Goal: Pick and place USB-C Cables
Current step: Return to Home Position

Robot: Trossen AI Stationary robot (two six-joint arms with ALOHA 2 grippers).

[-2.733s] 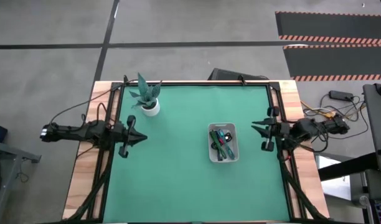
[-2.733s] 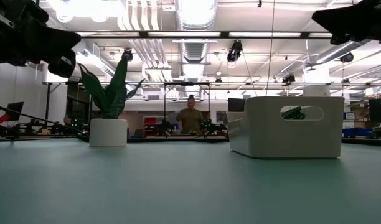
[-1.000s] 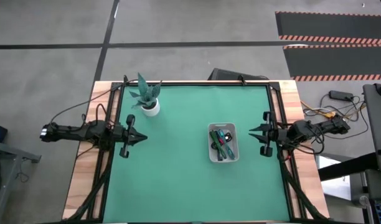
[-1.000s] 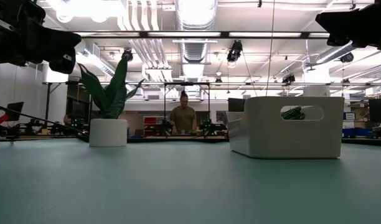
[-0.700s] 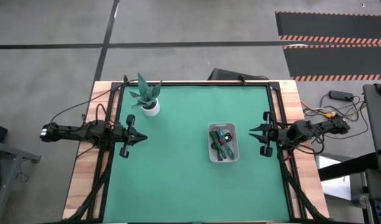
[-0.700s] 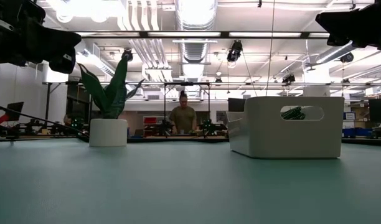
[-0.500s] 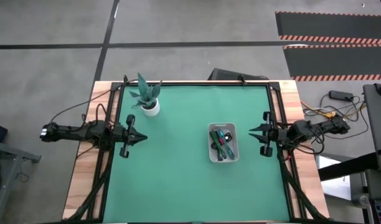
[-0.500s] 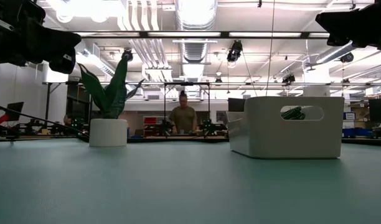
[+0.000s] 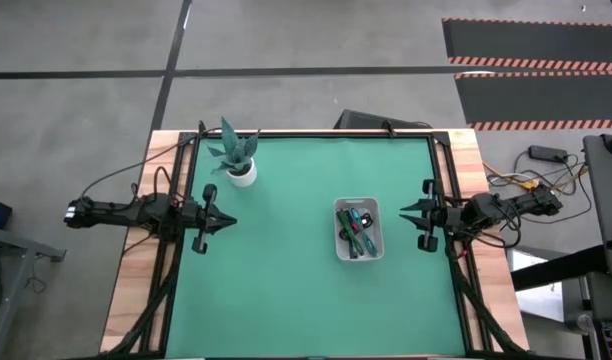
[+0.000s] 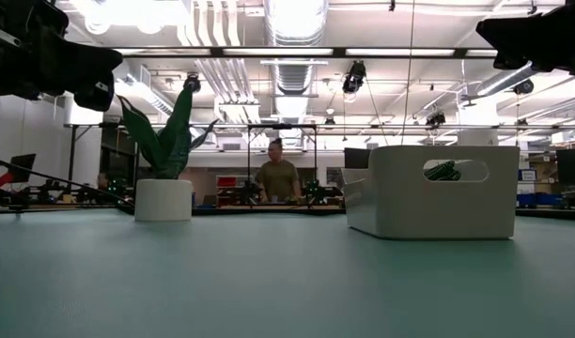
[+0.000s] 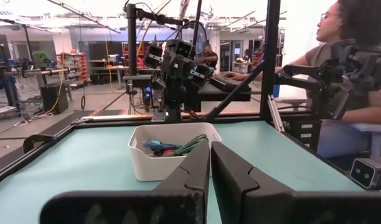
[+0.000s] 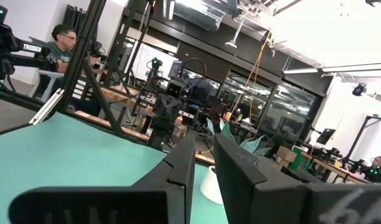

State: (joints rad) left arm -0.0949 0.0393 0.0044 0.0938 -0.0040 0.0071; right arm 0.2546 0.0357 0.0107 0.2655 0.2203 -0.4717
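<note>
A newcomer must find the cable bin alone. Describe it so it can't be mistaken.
On the green mat, look right of centre, toward the right gripper. The white bin stands there: an open rectangular tub holding coloured cables, unlike the potted plant far left.

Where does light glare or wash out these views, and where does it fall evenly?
High view: even light over the green mat and the white bin. Low view: the ceiling lights glare white. Right wrist view: the ceiling beyond the right gripper is washed out. Left wrist view: no strong glare; the left gripper covers part of the bin.
</note>
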